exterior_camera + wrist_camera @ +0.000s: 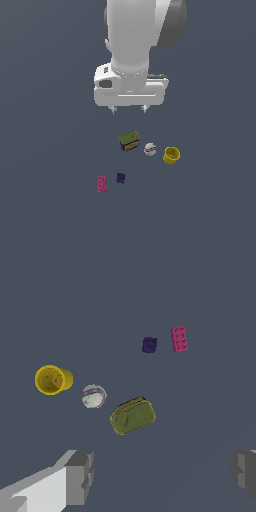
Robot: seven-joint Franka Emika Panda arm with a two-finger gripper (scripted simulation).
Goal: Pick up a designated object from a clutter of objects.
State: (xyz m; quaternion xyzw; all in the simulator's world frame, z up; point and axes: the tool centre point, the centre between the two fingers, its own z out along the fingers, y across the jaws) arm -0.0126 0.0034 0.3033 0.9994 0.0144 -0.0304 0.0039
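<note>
Just beside the pink studded brick [102, 184] lies the dark purple block [120, 178], apart from it and untouched. Near the block, farther off, sit the olive box [130, 141], white ball [150, 149] and yellow cup [171, 155]. High above the box hangs the hand [129, 108], fingers spread and empty, likely still to travel over to the block.

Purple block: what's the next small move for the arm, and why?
Probably carry the pincer across, toward the camera in the exterior view, until it hangs over the purple block, then descend. It hangs open and empty, high above the floor, nearer the olive box than the block. The block sits apart from the pink brick beside it, so the fingers likely have room to straddle it.
</note>
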